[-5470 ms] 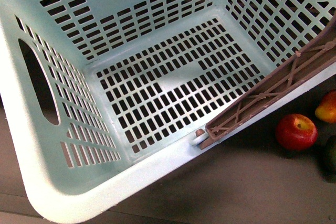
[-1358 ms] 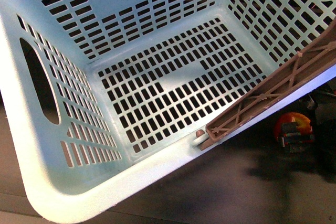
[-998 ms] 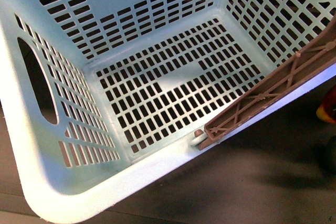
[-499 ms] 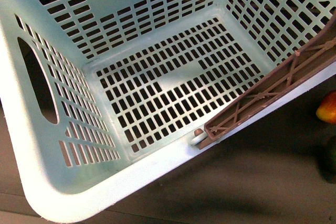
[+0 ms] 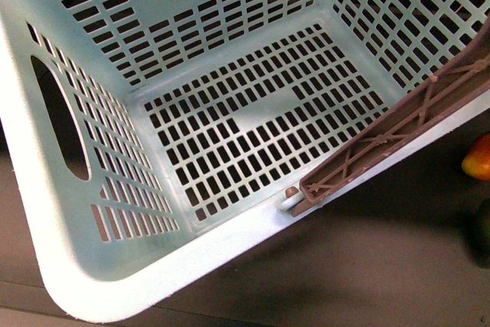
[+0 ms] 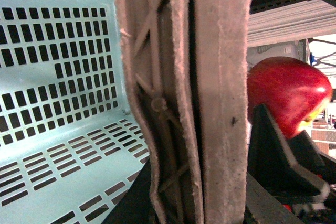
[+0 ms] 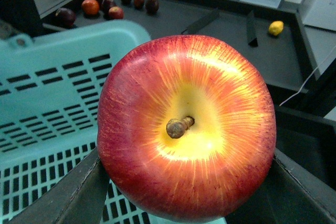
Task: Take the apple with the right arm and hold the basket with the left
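Surface, front view: dark grey-brown tabletop (image 5: 367, 281) shows in the lower right of the frame; we see neither arm here.
Basket, front view: the basket (image 5: 222, 244) fills the frame from upper left to centre with nothing in it. Its brown handle (image 5: 390, 132) slants from the right edge down to lower centre.
Other fruit, front view: an orange-red fruit (image 5: 476, 157) and a dark green fruit (image 5: 482, 223) sit at the right edge; the apple is not in this view.
Left gripper, left wrist view: the left gripper (image 6: 194, 205) seems to us clamped on the handle, with dark fingers against both its sides.
Apple, left wrist view: the apple (image 6: 286, 90) hangs just beside the handle, on the side away from the slotted floor.
Right gripper, right wrist view: the right gripper (image 7: 184, 203) pinches the apple at both flanks, stem towards the camera.
Key relation: we judge the open basket lies below and across the handle from the apple; the handle's long axis runs between them, and the right arm is nearer.
Background, right wrist view: small dark and red fruits (image 7: 90, 6) and a yellow fruit (image 7: 276, 27) lie on a dark shelf.
Writing: none we can read.
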{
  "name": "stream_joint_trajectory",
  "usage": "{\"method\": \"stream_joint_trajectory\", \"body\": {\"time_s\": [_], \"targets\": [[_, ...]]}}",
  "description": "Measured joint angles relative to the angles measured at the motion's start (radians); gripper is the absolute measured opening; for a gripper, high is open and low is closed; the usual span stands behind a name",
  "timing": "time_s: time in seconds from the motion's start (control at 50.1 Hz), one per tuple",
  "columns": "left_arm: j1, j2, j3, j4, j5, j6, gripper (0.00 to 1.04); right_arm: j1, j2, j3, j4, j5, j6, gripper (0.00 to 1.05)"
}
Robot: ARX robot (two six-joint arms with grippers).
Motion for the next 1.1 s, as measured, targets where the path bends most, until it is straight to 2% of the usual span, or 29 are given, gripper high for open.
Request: {"method": "stream_joint_trajectory", "body": {"time_s": [0.22,0.399,0.439,0.539,0.619,0.739,0.898,0.918,0.958,0.978,1.018,1.098], "targets": [[0.000,0.000,0.000,0.000,-0.001,0.000,0.18,0.073,0.047,-0.027,0.014,0.012,0.024,0.72],[0.000,0.000,0.000,0.000,0.002,0.000,0.18,0.096,0.060,-0.028,0.013,0.011,0.048,0.72],[0.000,0.000,0.000,0.000,0.001,0.000,0.18,0.098,0.061,-0.028,0.012,0.012,0.050,0.74],[0.000,0.000,0.000,0.000,-0.001,0.000,0.18,0.097,0.061,-0.028,0.009,0.022,0.057,0.89],[0.000,0.000,0.000,0.000,0.000,0.000,0.18,0.084,0.054,-0.029,0.016,0.040,0.068,0.97],[0.000,0.000,0.000,0.000,0.001,0.000,0.18,0.037,0.016,-0.030,0.013,0.053,0.104,0.96],[0.000,0.000,-0.011,-0.001,-0.005,0.005,0.18,-0.074,-0.108,-0.038,-0.007,0.119,0.120,0.96],[0.000,0.000,-0.011,-0.001,-0.003,0.006,0.18,-0.094,-0.129,-0.048,0.000,0.116,0.119,0.95],[0.000,0.000,-0.011,-0.001,-0.002,0.005,0.18,-0.131,-0.159,-0.084,0.064,0.045,0.113,0.89],[0.000,0.000,-0.011,-0.001,-0.002,0.004,0.18,-0.160,-0.183,-0.121,0.112,-0.011,0.109,0.84],[0.000,0.000,-0.011,-0.001,-0.001,0.004,0.18,-0.192,-0.221,-0.183,0.161,-0.060,0.106,0.75],[0.000,0.000,-0.011,0.000,-0.001,0.005,0.18,-0.223,-0.277,-0.286,0.194,-0.098,0.103,0.58]]}}
